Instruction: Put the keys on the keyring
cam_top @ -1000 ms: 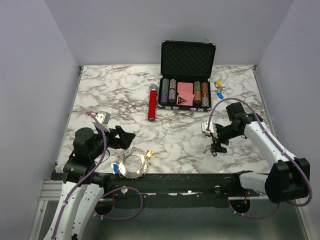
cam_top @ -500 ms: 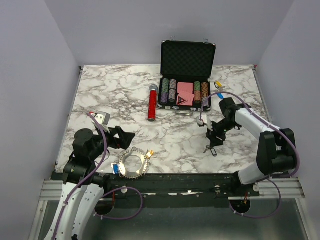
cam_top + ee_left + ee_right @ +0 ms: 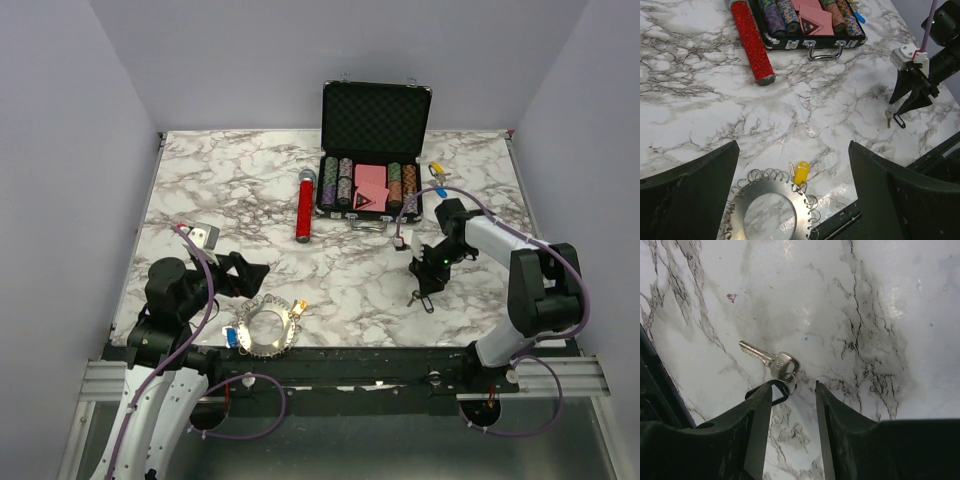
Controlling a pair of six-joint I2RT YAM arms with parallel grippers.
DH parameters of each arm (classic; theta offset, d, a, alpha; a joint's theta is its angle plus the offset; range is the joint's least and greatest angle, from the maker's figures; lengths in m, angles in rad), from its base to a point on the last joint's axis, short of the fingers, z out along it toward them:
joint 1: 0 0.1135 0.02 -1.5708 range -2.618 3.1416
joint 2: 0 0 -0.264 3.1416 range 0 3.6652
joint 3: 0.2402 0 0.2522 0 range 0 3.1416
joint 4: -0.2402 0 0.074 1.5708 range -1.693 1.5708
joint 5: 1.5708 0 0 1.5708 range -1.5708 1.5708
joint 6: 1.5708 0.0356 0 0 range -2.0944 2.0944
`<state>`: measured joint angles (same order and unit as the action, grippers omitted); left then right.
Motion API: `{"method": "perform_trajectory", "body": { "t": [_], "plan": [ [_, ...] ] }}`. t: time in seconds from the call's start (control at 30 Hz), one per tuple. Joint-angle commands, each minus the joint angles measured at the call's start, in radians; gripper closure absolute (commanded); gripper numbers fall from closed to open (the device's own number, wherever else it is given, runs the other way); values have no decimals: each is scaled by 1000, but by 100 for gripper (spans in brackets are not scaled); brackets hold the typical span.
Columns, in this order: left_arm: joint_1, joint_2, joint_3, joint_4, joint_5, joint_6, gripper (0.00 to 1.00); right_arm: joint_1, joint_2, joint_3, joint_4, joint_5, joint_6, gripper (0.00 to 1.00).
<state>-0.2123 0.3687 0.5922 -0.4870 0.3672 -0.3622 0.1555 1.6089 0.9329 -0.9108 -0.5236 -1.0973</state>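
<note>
A small silver key (image 3: 774,361) lies flat on the marble, joined by a small ring to a dark oblong tag (image 3: 782,393). My right gripper (image 3: 794,390) is open with a narrow gap and hangs just over it. Its left finger (image 3: 752,430) covers part of the tag, and nothing is between the jaws. The top view shows this gripper (image 3: 426,277) and the key (image 3: 419,298) at the front right. The keyring (image 3: 265,328), with a yellow tag (image 3: 300,307) and a blue tag (image 3: 231,338), lies at the front left. My left gripper (image 3: 246,272) is wide open above it, over the ring plate (image 3: 760,197).
A red glitter cylinder (image 3: 304,206) lies mid-table. An open black case of poker chips (image 3: 372,188) stands just right of it. Yellow- and blue-tagged keys (image 3: 437,178) lie beside the case at the back right. The keyring sits close to the table's front edge (image 3: 330,348).
My right arm has lowered its gripper to just over the key. The key and the left arm have not moved.
</note>
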Motion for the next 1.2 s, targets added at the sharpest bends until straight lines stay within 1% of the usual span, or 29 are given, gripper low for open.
{"method": "perform_trajectory", "body": {
  "t": [0.0,0.23,0.5,0.57,0.6,0.63,0.67,0.7,0.73,0.77,0.97,1.17],
  "plan": [
    [7,-11,-9,30,4,14,1,-5,17,-22,10,19,20,53],
    [11,-11,-11,33,10,12,1,-7,37,-26,-3,4,19,58],
    [11,-11,-11,33,12,12,1,-5,51,-17,-23,-10,17,70],
    [13,-11,-11,33,12,12,1,-5,51,-14,-30,-16,19,74],
    [13,-11,-9,33,13,12,1,-5,52,-11,-34,-19,19,81],
    [13,-10,-11,33,15,12,1,-5,52,-8,-37,-24,19,84],
    [13,-11,-11,34,15,11,1,-5,51,-3,-43,-29,17,89],
    [11,-11,-9,33,13,12,1,-5,49,1,-48,-35,17,92],
    [13,-13,-11,34,15,12,1,-7,46,6,-51,-41,17,98],
    [13,-13,-11,34,15,12,1,-7,40,10,-56,-49,17,99],
    [13,-13,-11,42,27,8,1,-5,-9,46,-92,-111,2,99],
    [21,-31,-20,71,85,-21,1,-2,-105,47,-140,-254,-91,99]
  ]
}}
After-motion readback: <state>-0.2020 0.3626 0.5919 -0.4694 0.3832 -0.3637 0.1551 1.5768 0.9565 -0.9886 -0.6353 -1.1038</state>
